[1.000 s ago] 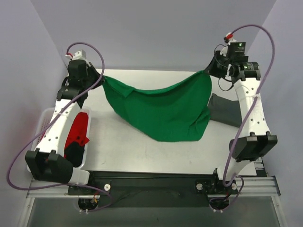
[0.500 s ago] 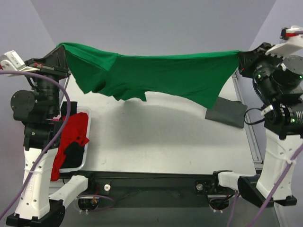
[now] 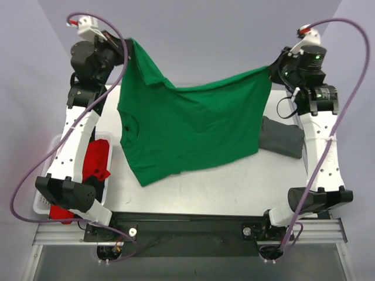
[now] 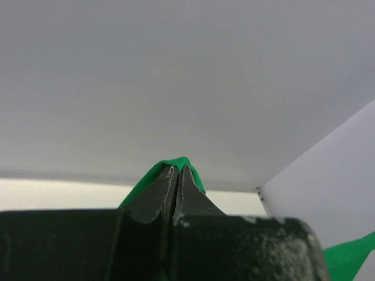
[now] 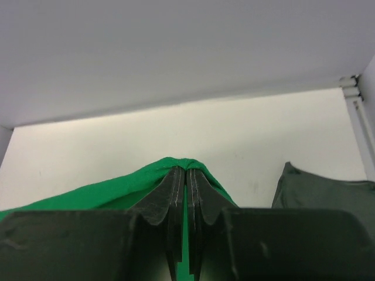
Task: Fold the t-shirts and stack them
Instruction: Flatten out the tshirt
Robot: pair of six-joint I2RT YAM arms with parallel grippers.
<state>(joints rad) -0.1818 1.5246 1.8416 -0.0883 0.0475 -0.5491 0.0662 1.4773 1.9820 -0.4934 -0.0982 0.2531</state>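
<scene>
1. Hanging between the two arms, the green cotton t-shirt [image 3: 187, 129] spans the worktop [image 3: 222, 187] from 11 o'clock to 2 o'clock, and its loose lower edge trails toward 7 o'clock.
2. The left tool [image 3: 125, 48], raised at 11 o'clock, is pressed together on a peak of the green cloth; its wrist view shows the fabric pinched at the tips.
3. The right tool [image 3: 270, 71], at 2 o'clock and lower, pinches another edge of the shirt in the same way.
4. Half a second ago the shirt was stretched taut and high between arms flung wide. Now both arms are still raised, and the cloth sags slack but opened out.
5. This looks like a shake-out ending in a lay-down, so the shirt still needs to be spread flat and no fold has begun.
6. The folded dark grey t-shirt [image 3: 282, 137] lies at 3 o'clock, probably the base of the stack. A crumpled red garment [image 3: 96, 161] waits in the white plastic basket [image 3: 44, 175] at 8 o'clock.
</scene>
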